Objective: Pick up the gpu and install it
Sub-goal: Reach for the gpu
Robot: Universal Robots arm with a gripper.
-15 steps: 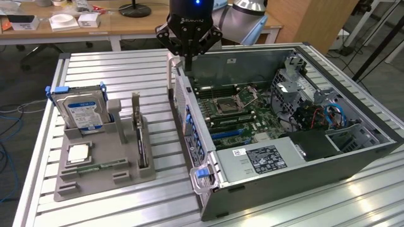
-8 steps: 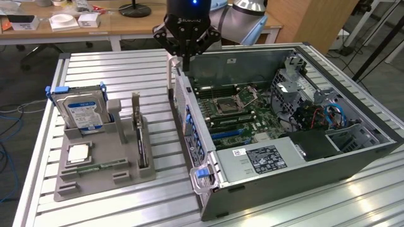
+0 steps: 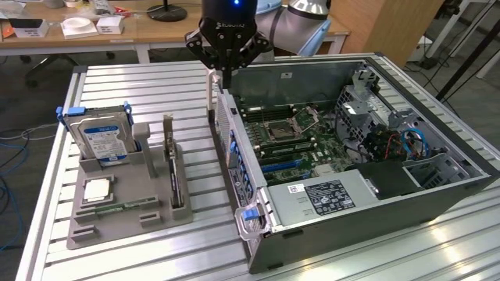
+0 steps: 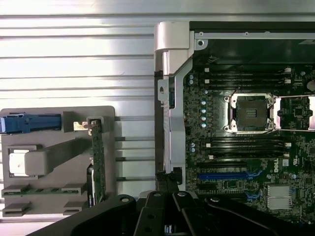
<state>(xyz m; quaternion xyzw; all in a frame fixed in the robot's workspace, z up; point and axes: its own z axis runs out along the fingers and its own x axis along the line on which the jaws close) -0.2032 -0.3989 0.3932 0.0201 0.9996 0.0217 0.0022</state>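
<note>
The gpu (image 3: 170, 167) stands on edge in a slot of the grey holder (image 3: 117, 219) on the exterior view's left, its green board and black cooler facing sideways. In the wrist view the gpu (image 4: 98, 160) appears as a thin green strip with a silver bracket at one end. My gripper (image 3: 222, 71) hangs above the rear corner of the open computer case (image 3: 375, 205), well away from the gpu. The fingers (image 4: 167, 189) are drawn together with nothing between them. The motherboard (image 4: 246, 147) lies exposed inside the case, with a blue card slot (image 4: 229, 174).
A silver hard drive with a blue label (image 3: 98, 137) stands in the holder, with a processor (image 3: 95, 188) and a narrow memory stick (image 3: 125, 206) nearby. The case's rear panel (image 3: 234, 158) stands between holder and motherboard. A wooden desk (image 3: 156, 26) lies behind.
</note>
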